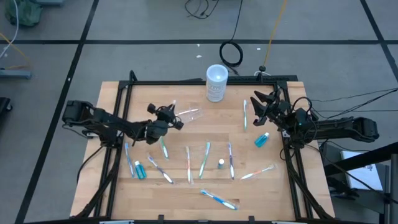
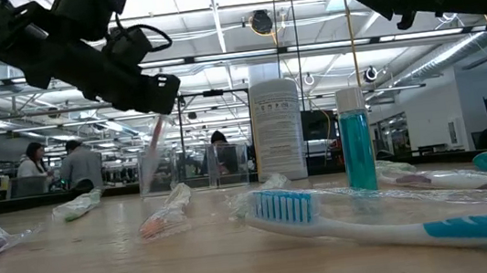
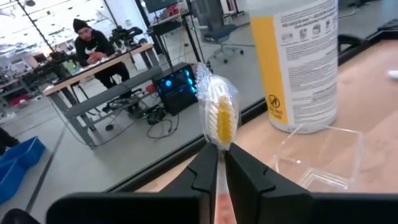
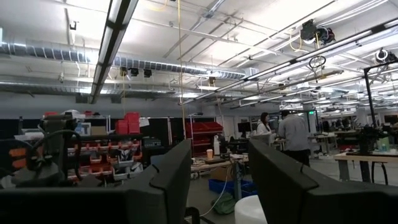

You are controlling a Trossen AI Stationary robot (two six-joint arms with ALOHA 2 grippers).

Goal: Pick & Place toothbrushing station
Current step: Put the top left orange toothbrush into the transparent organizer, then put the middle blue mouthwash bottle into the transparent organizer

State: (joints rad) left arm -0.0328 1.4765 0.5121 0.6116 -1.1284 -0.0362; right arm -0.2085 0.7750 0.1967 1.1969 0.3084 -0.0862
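From above I see my left gripper left of the desk's centre, its tip just beside the clear cup holder, which lies toward the far edge near the white canister. My right gripper waits by the right edge, above a white and green toothbrush and near a teal tube; more toothbrushes are scattered across the desk's middle.

At desk level, the left gripper is beside the cup holder with a wrapped toothbrush held outside it. A blue toothbrush lies nearest the camera.

Through the left wrist, the fingers are pinched on the wrapped yellow-bristled toothbrush, with the cup holder and canister beyond.

Through the right wrist, the fingers stand apart around nothing.
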